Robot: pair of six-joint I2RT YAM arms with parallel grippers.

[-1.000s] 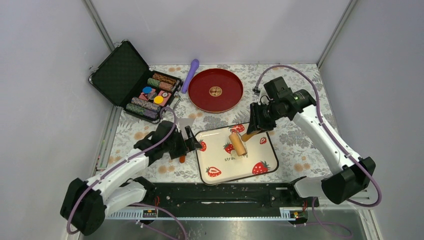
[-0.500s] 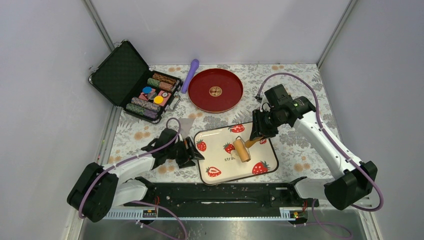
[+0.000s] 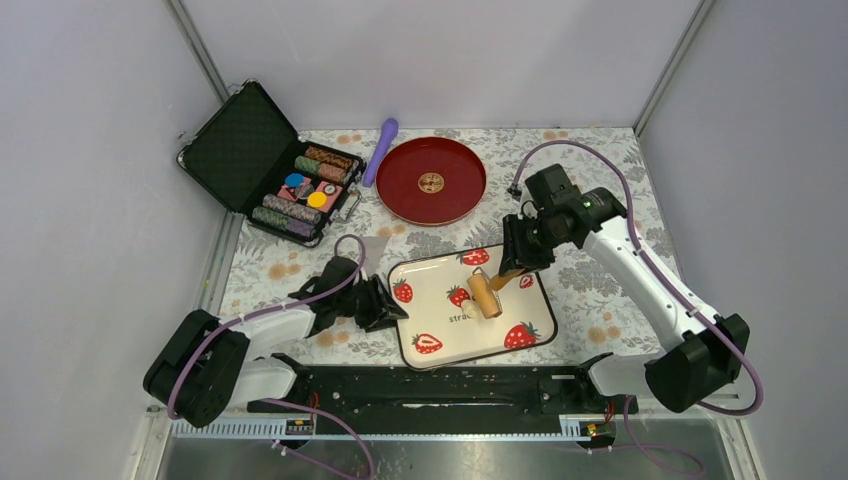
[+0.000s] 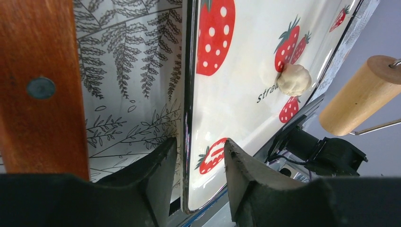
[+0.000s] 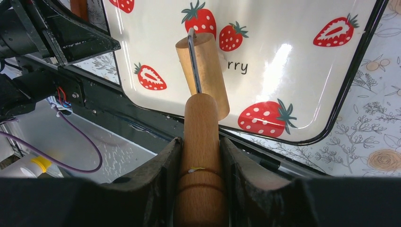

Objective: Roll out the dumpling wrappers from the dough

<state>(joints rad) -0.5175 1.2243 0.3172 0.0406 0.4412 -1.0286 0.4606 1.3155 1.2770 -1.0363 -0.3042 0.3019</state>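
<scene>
Right gripper (image 5: 200, 142) clamps the roller (image 5: 208, 80) handle over the tray (image 3: 428, 312) — dough (image 4: 294, 79) lies beside it; left gripper (image 4: 199, 144) straddles the tray's left rim — grip unclear.

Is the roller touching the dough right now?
Apart. The left wrist view shows a clear gap between the wooden roller and the dough on the strawberry tray.

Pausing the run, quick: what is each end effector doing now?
Left end effector: open, straddling the rim of the strawberry-printed white tray.
Right end effector: closed on the wooden roller.
</scene>
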